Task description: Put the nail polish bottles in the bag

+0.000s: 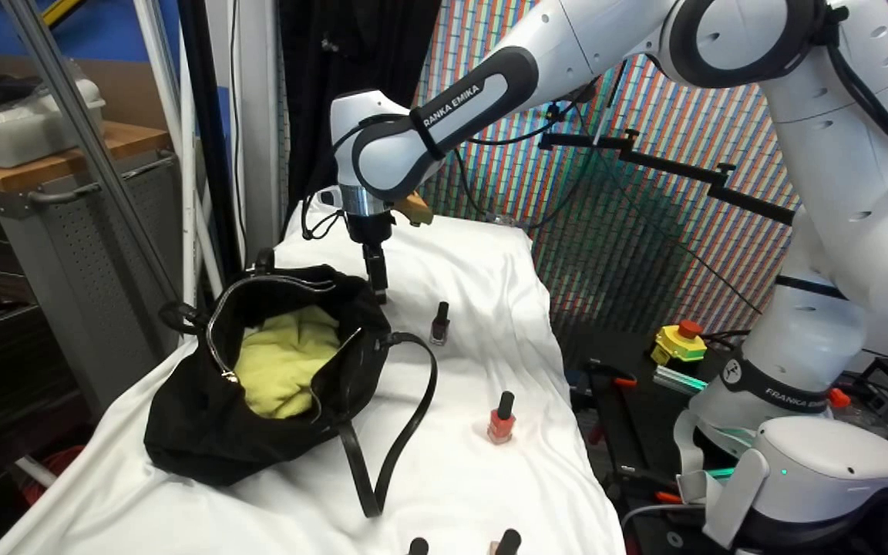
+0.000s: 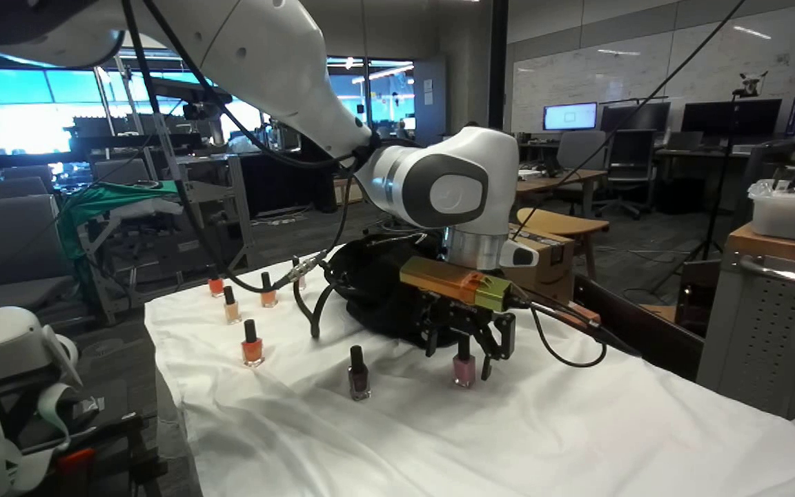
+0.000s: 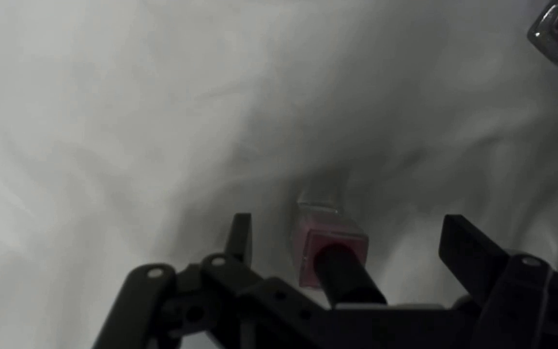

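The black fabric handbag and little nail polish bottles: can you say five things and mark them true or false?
The black two-fingered tool is open, with a square pink glass bottle between its jaws. True.
The black fabric handbag is yellow-green inside. True.
The handbag is closed. False: it gapes open.
The pink glass bottle is in the handbag. False: it stands on the wrinkled white cloth.
The square dark purple glass bottle stands upright. True.
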Tool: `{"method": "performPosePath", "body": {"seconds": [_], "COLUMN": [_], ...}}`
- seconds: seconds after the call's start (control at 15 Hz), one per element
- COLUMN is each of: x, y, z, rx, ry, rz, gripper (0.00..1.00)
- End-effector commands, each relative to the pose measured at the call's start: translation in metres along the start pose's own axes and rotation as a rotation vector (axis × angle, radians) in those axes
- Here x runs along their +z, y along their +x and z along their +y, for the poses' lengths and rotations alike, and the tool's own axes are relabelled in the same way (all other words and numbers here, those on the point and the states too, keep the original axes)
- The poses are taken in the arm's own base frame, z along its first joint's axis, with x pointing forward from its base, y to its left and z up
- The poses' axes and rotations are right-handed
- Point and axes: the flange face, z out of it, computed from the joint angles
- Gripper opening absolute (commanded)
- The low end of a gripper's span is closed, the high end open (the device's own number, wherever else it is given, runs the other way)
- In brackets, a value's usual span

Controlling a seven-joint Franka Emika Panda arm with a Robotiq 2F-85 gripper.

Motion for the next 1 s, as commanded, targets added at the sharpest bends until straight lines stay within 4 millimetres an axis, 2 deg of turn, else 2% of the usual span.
{"method": "performPosePath", "body": {"seconds": [0.0, 0.6, 0.67, 0.73, 0.93], "x": [0.0008, 0.0048, 0.0048, 0.005, 0.0038], "y": [0.0067, 0.0085, 0.0086, 0.0087, 0.0084], "z": [0.01, 0.011, 0.0111, 0.0111, 0.0112], "rx": [-0.01, -0.023, -0.022, -0.024, -0.023], "ry": [0.025, 0.039, 0.038, 0.037, 0.033], "rz": [0.004, -0.027, -0.027, -0.029, -0.028], "gripper": [1.0, 1.0, 0.93, 0.75, 0.53]}}
